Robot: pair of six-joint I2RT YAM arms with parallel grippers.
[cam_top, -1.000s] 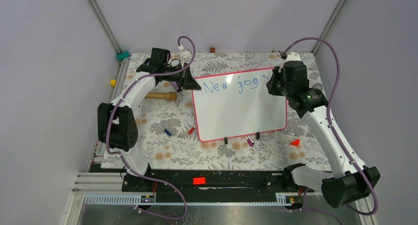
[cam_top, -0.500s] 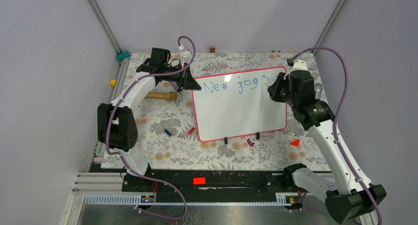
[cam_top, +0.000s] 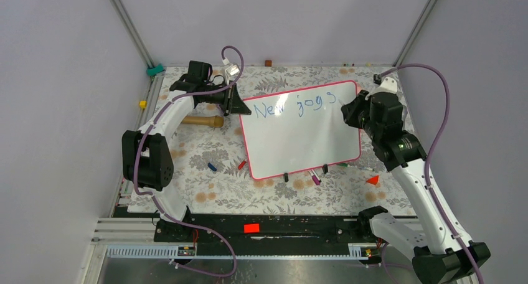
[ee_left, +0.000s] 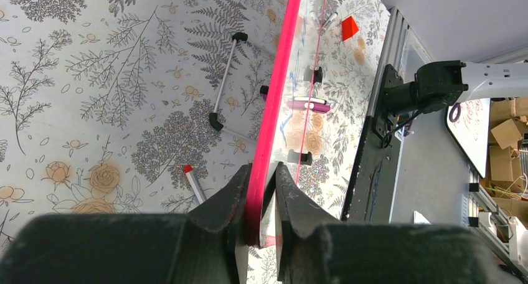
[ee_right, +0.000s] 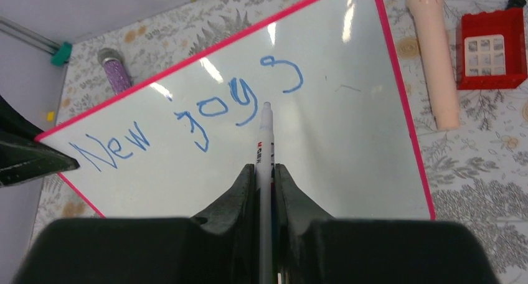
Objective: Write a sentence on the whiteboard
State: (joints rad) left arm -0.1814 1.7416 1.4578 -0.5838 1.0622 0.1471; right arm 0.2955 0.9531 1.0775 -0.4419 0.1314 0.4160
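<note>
Pinching a slim white marker point(ee_right: 266, 141), right gripper point(ee_right: 264, 175) is clenched; tip sits beside blue "New jogs" sentence point(ee_right: 205, 119), contact unclear. Glossy whiteboard point(ee_right: 348, 153), thin pink rounded frame, lies mid floral table point(ee_right: 473, 172). At board's 10 o'clock corner, left gripper point(ee_left: 261, 175) clamps the frame, likely steadying it for writing.

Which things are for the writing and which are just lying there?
For the job: pink-framed glossy white whiteboard, blue handwritten words, thin white marker pen, right end effector holding the pen, left end effector clamping the board's edge.
Just lying about: wooden handle, red triangular block, red square window block, peach plastic cylinder, purple glittery tube.
</note>
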